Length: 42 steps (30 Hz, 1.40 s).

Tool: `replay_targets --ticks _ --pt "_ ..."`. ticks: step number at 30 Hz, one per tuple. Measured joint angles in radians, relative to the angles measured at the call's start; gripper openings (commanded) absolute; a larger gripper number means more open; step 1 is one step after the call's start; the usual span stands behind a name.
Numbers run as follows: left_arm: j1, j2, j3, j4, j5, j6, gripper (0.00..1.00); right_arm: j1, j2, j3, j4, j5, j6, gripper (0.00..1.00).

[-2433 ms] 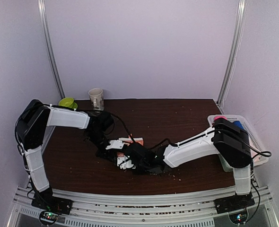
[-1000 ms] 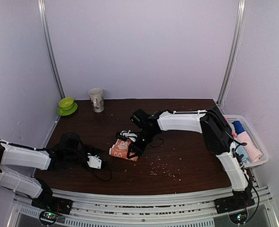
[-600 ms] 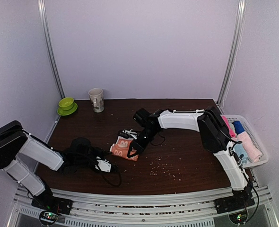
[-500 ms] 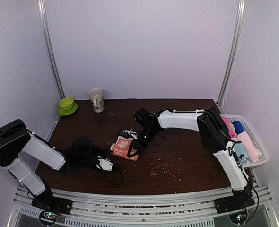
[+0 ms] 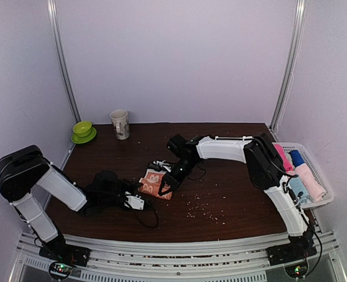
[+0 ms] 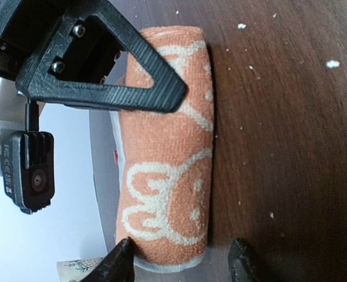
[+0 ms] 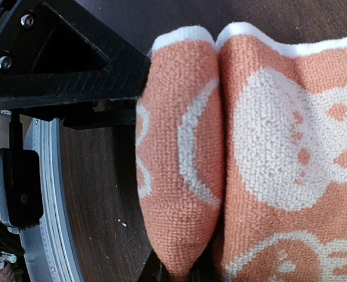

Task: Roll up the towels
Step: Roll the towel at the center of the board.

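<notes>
Clamping the bunny-print towel (image 6: 167, 170) in the right fingers (image 6: 103, 76) so its roll holds, with left fingers (image 6: 122, 258) spread at its end.

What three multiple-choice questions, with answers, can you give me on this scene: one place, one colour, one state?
1. Where does the basket stand?
A) far left corner
B) right side
C) dead centre

2. What colour is the towel lying in the middle?
A) plain blue
B) green
C) orange with white prints

3. How does the right claw stand?
A) shut on a fold of the towel
B) wide open
C) inside the basket

Answers:
1. B, it sits at the right edge of the top view.
2. C, both wrist views show orange pile with white bunny faces.
3. A, the right wrist view shows a pinched orange fold.
</notes>
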Motion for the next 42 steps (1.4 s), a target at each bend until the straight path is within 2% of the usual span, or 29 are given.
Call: replay_targets --ticks 5,9,18,20,25,30,33,37,42 --pt "-0.015 0.030 -0.051 0.148 -0.013 0.016 0.59 -0.002 0.006 0.007 -0.006 -0.008 -0.001 0.07" --pt "-0.022 0.035 -0.079 0.207 -0.013 0.018 0.60 -0.003 0.011 0.013 -0.012 -0.015 -0.005 0.07" --pt "-0.022 0.081 -0.006 0.194 -0.050 -0.007 0.60 -0.005 0.012 0.013 -0.014 -0.022 -0.008 0.07" --pt "-0.022 0.092 0.012 0.172 -0.055 -0.007 0.56 -0.005 0.012 0.013 -0.016 -0.022 -0.010 0.07" --pt "-0.022 0.119 0.026 0.129 -0.069 -0.002 0.23 -0.005 0.012 0.013 -0.019 -0.022 -0.018 0.07" --pt "-0.026 0.142 0.051 0.100 -0.090 0.011 0.00 -0.005 0.013 0.013 -0.023 -0.023 -0.026 0.08" --pt "-0.027 0.145 0.071 0.074 -0.100 0.014 0.00 -0.005 0.013 0.014 -0.027 -0.023 -0.031 0.13" --pt "-0.028 0.138 0.116 -0.014 -0.101 0.000 0.00 -0.005 0.012 0.019 -0.043 -0.016 -0.052 0.26" --pt "-0.027 0.075 0.220 -0.302 -0.056 -0.053 0.00 -0.005 -0.045 -0.041 -0.025 0.031 -0.066 0.38"
